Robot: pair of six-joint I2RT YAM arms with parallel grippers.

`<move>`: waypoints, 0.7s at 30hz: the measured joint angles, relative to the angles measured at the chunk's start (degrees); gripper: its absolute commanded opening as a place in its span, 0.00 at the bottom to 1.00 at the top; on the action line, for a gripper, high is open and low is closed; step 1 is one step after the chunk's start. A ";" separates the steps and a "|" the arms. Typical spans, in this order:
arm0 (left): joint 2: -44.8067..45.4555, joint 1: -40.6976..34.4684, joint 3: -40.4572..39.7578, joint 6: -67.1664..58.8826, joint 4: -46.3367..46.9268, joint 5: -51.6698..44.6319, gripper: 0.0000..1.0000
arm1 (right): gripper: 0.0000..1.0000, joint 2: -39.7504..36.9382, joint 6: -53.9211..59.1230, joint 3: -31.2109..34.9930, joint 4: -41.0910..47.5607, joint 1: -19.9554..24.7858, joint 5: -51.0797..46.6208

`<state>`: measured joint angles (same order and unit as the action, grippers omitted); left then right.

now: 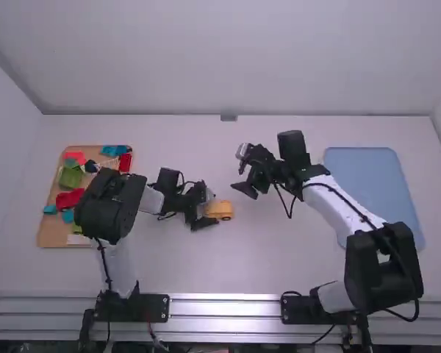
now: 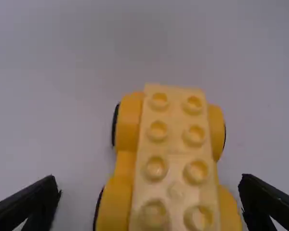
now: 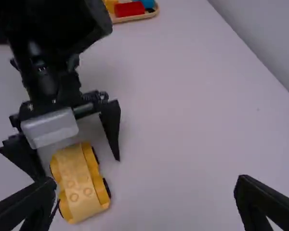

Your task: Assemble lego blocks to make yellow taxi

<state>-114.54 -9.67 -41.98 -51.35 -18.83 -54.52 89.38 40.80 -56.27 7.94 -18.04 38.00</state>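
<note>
My left gripper [image 1: 204, 210] is low over the middle of the table, open around the rear part of the yellow car [image 1: 221, 210]. In the left wrist view, studs line the top of the yellow car [image 2: 176, 159], black wheels stand at its sides, and the left gripper [image 2: 149, 202] has a finger apart on each side of it. My right gripper [image 1: 244, 176] hangs open to the upper right of the car. Between the spread fingers of the right gripper [image 3: 144, 197] nothing is held; the yellow car [image 3: 79, 183] lies toward one finger.
A wooden tray [image 1: 50, 237] at the left holds red, green, blue and other blocks. At the right lies a flat blue tray [image 1: 367, 176], partly under the right arm. The back wall rises behind the table.
</note>
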 measured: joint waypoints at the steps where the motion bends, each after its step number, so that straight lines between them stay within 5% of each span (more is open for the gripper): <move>1: 1.25 0.74 -0.02 0.52 2.21 0.63 0.99 | 0.99 0.00 -0.11 0.00 0.00 -0.28 -0.63; 11: 27.61 5.01 -0.76 7.13 30.64 16.79 0.99 | 0.99 0.02 -4.04 0.00 -3.39 -1.22 -5.64; 21: 52.43 5.01 -5.68 30.56 44.35 41.42 0.99 | 0.99 -0.13 -6.32 0.00 -9.79 -0.11 -1.33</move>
<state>-62.11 -4.67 -47.66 -20.80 25.52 -13.10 89.25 34.48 -56.27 -1.85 -18.15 36.67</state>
